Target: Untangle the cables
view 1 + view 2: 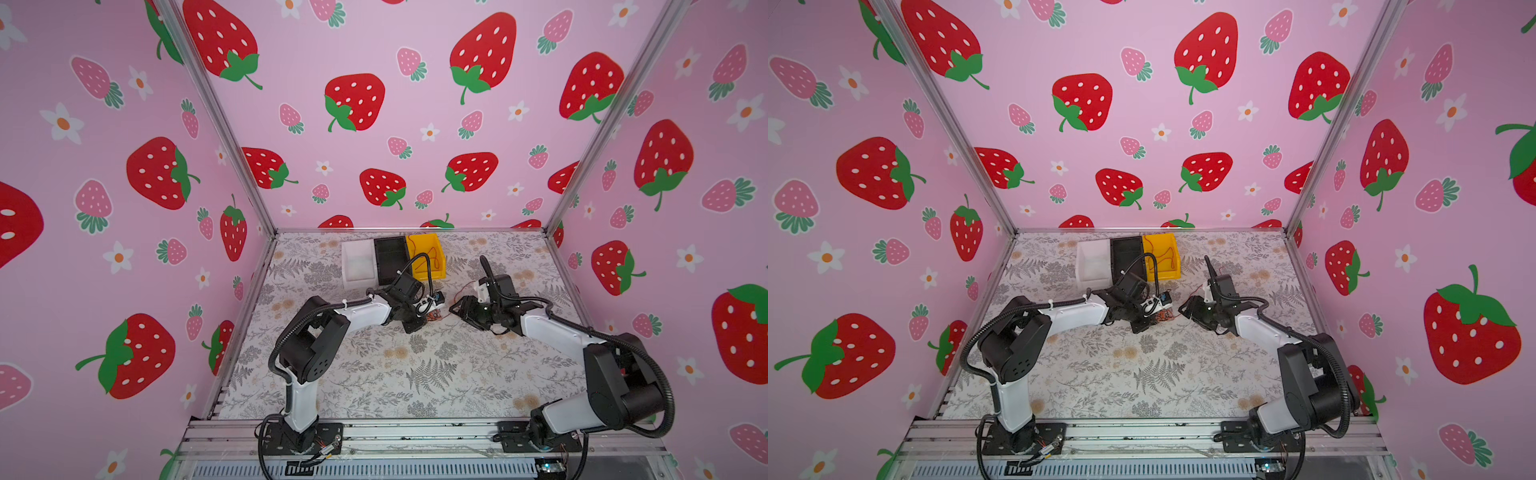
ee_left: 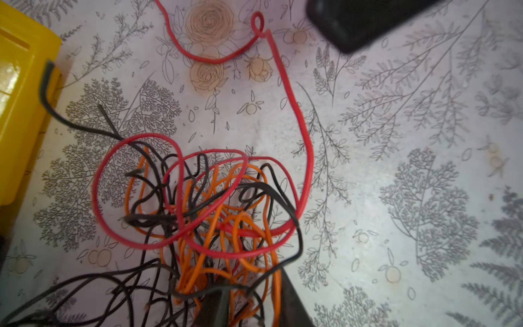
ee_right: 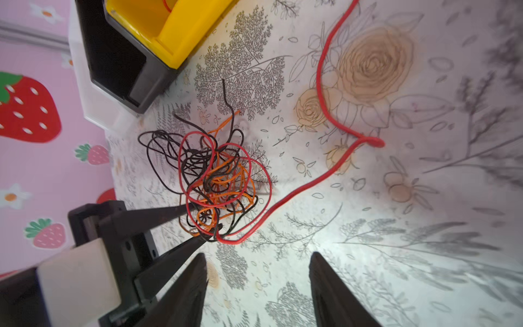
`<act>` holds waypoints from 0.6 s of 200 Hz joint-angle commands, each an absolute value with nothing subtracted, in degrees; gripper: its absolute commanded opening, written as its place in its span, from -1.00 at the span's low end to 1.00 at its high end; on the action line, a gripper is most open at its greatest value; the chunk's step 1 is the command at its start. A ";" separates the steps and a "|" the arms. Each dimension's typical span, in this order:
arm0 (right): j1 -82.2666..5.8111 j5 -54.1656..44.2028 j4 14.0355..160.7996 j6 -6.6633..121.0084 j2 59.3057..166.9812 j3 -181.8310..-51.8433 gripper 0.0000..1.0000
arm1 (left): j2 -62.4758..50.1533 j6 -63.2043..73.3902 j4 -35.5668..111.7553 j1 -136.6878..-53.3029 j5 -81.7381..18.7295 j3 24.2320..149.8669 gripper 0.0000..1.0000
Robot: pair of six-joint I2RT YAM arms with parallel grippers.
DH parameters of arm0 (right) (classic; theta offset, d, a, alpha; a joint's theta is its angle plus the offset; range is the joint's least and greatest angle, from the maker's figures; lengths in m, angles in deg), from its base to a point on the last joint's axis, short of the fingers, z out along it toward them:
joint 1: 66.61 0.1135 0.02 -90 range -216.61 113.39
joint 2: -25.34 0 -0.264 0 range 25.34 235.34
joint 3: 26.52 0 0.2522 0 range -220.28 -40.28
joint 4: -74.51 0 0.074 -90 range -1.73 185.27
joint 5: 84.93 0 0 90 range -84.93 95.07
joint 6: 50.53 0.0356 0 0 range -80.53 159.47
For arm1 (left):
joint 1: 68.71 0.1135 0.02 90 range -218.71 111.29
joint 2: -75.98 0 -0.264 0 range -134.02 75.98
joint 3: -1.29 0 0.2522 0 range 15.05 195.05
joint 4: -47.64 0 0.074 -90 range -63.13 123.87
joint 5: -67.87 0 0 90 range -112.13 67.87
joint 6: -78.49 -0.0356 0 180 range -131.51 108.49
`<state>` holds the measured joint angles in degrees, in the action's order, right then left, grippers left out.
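Finding: the cables (image 3: 218, 181), a knot of black, orange and red strands, lay on the worktop (image 1: 395, 374) between my two arms, in front of the yellow bin (image 1: 434, 271) and apart from it. My left gripper (image 3: 199, 223) stood at the knot's edge, jaws narrow, with orange and black strands between the tips. Whether they were clamped I could not tell. My right gripper (image 3: 258, 254) stood wide and empty, near the knot but not touching it. The relation that mattered: one red cable (image 3: 319, 93) left the knot on the side facing my right gripper, ran free across the worktop slantwise ahead of those open jaws, then bent away toward the back wall. In my judgement the right arm was nearer that free run and the left nearer the knot, so the coming move called for the right to take the red run while the left pinned the bundle
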<state>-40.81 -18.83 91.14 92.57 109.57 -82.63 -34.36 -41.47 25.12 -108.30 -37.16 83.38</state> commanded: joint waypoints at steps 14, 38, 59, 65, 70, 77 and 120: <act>-39.55 -19.71 82.16 105.75 112.29 -80.19 0.21 | -35.19 -41.14 25.99 -108.31 -39.09 85.28 -0.60; -39.19 -18.39 80.83 106.63 114.93 -81.40 0.16 | -35.59 -41.48 25.35 -108.33 -39.81 85.47 -0.69; -39.21 -15.28 79.71 107.24 116.36 -82.23 0.06 | -35.64 -41.98 25.11 -108.27 -40.05 85.24 -0.76; -39.18 -14.93 79.88 107.19 117.00 -82.67 -0.08 | -35.55 -42.38 24.79 -108.27 -40.16 85.27 -0.78; -39.19 -14.87 79.63 107.02 117.47 -82.93 -0.22 | -35.47 -42.60 24.50 -108.27 -40.28 85.28 -0.81; -39.19 -15.05 79.09 107.13 118.03 -82.91 -0.42 | -35.23 -42.74 24.02 -108.33 -40.49 85.27 -0.86; -39.35 -11.05 79.46 107.07 113.70 -82.03 -1.00 | -31.01 -43.81 23.59 -108.26 -39.43 82.66 -1.00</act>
